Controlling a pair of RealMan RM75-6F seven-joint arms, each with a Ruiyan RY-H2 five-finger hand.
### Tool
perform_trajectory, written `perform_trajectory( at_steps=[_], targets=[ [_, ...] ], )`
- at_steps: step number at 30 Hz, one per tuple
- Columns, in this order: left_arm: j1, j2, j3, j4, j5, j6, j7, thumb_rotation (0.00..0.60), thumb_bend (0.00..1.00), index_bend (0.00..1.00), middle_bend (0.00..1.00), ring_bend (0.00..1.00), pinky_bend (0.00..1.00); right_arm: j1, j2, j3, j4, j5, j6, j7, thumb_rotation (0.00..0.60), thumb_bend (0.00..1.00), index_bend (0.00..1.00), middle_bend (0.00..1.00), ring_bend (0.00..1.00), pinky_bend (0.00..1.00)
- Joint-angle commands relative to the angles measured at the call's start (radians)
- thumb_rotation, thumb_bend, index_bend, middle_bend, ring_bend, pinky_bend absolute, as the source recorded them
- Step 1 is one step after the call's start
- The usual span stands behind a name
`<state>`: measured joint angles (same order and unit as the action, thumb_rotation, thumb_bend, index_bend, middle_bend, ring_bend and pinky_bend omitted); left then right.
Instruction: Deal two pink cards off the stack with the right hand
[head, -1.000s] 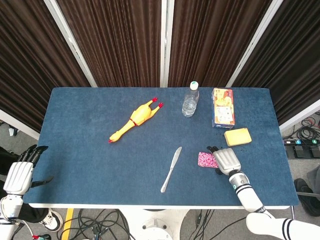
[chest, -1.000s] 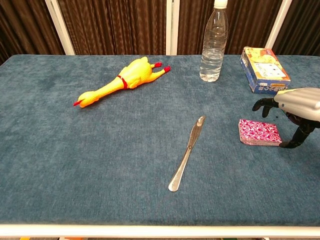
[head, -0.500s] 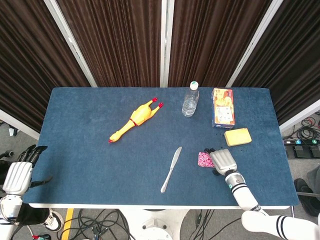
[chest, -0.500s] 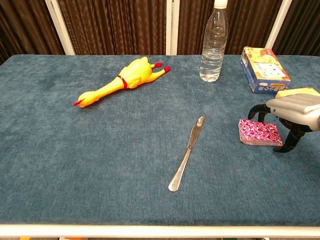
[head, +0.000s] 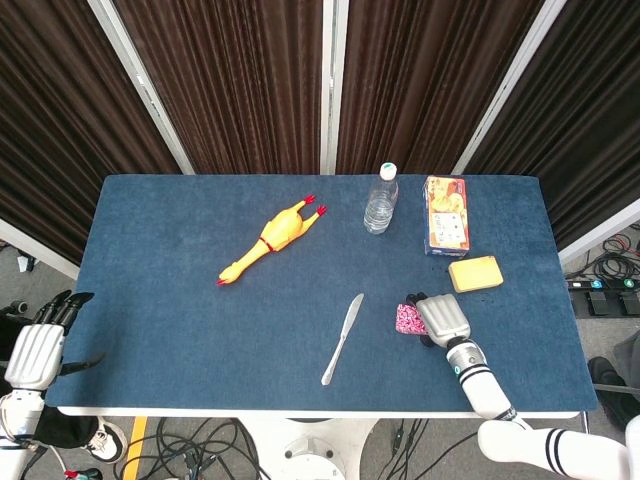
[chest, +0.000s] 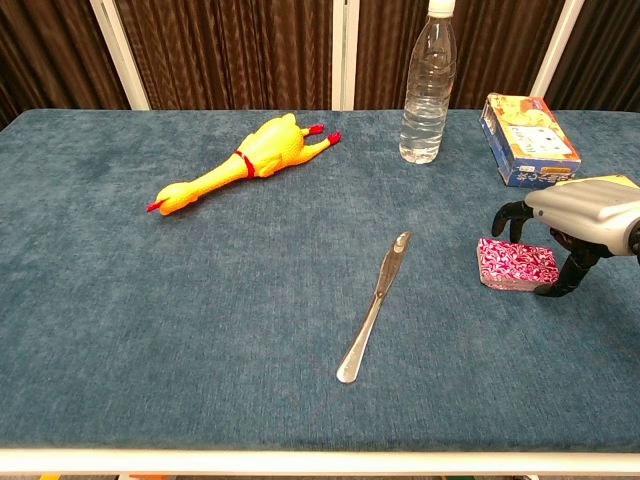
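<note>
Blue-cloth bench (head: 180, 330) fills both views, dark curtains (head: 240, 80) behind it. Rubber chicken (head: 270, 240) lies diagonal at about 10 o'clock from bench centre, head toward the near-left, red feet toward the far side. Clear water bottle (head: 380, 200) stands upright at roughly 1 o'clock; printed box (head: 446, 214) lies flat just to its 3 o'clock side, apart from it. Yellow sponge (head: 475, 273) sits at the box's 6 o'clock, near but not touching. Right hand (chest: 575, 215) arches over the stack of pink cards (chest: 515, 264) at about 4 o'clock on the bench: fingers curled down past the far edge of the stack, thumb planted at its right near corner, palm held above the top card. Fingers are apart and no card is lifted; whether the tips touch the stack, cannot tell. Left hand (head: 42, 345) hangs off the bench's near-left edge at 8 o'clock, fingers spread, holding nothing. Butter knife (head: 342, 339) lies near 5 o'clock from centre, well left of the cards, blade pointing to the far side.
</note>
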<state>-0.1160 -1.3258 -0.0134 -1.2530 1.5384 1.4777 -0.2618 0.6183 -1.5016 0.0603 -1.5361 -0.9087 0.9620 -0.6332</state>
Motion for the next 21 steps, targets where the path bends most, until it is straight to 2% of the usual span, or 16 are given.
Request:
perform_trajectory(
  at_steps=[1, 21],
  targets=[
    [0.0, 0.001, -0.001, 0.001, 0.0, 0.001, -0.001, 0.6, 0.03, 0.14, 0.15, 0.06, 0.18, 0.003, -0.004, -0.001, 0.003, 0.001, 0.0, 0.002, 0.6, 0.11, 0.26, 0.3, 0.8, 0.91],
    [0.003, -0.001, 0.0, 0.008, -0.004, -0.002, -0.007, 0.6, 0.03, 0.15, 0.15, 0.06, 0.18, 0.007, -0.028, -0.009, 0.018, -0.004, 0.032, 0.002, 0.6, 0.13, 0.31, 0.35, 0.8, 0.91]
  ],
)
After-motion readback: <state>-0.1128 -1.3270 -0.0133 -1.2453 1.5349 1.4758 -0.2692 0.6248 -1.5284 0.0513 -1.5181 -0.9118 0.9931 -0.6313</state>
